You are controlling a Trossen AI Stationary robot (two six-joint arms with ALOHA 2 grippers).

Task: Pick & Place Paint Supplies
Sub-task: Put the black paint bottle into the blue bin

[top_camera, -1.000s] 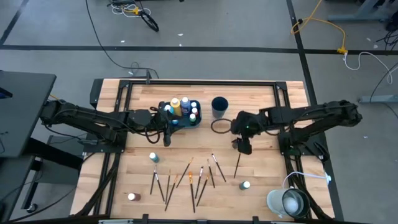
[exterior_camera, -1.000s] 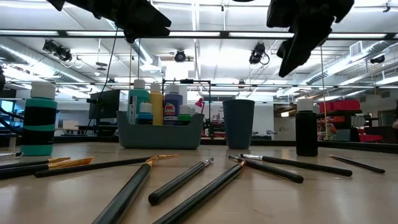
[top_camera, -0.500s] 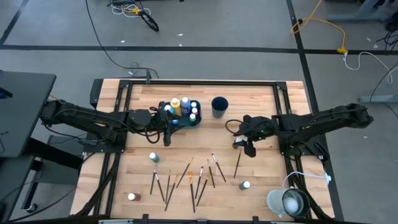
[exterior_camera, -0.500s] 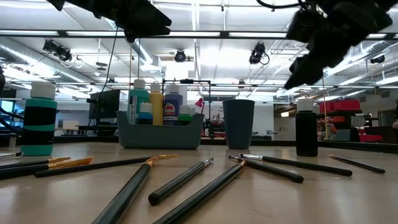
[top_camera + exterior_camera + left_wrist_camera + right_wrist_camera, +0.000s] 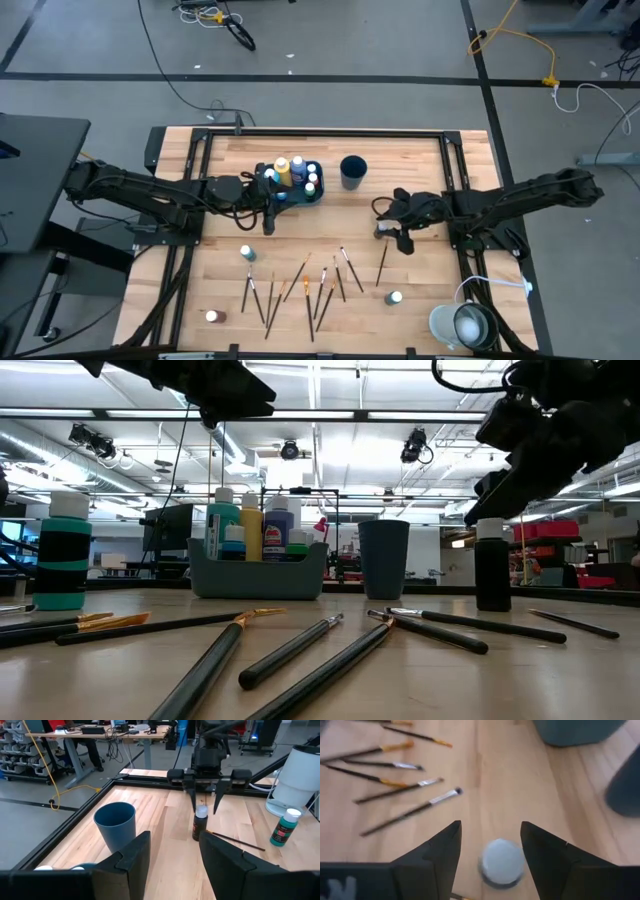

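Observation:
A dark paint bottle (image 5: 200,828) with a white cap stands right of the table's middle. My right gripper (image 5: 204,810) is open, with one finger on each side of the cap (image 5: 502,862), apart from it. In the low view that bottle (image 5: 492,570) stands just under the gripper (image 5: 497,505). My left gripper (image 5: 268,222) hangs open and empty beside the teal tray (image 5: 314,196), which holds several bottles (image 5: 290,170). Loose bottles (image 5: 247,253) (image 5: 394,298) (image 5: 212,316) and several brushes (image 5: 305,280) lie on the front half of the table.
A dark blue cup (image 5: 352,170) stands right of the tray, close behind the right gripper. A white lamp-like object (image 5: 462,322) sits at the front right corner. One brush (image 5: 381,263) lies just in front of the dark bottle. A black frame runs around the table.
My right gripper has come down until its fingers straddle the dark bottle's cap. The left arm has not moved.

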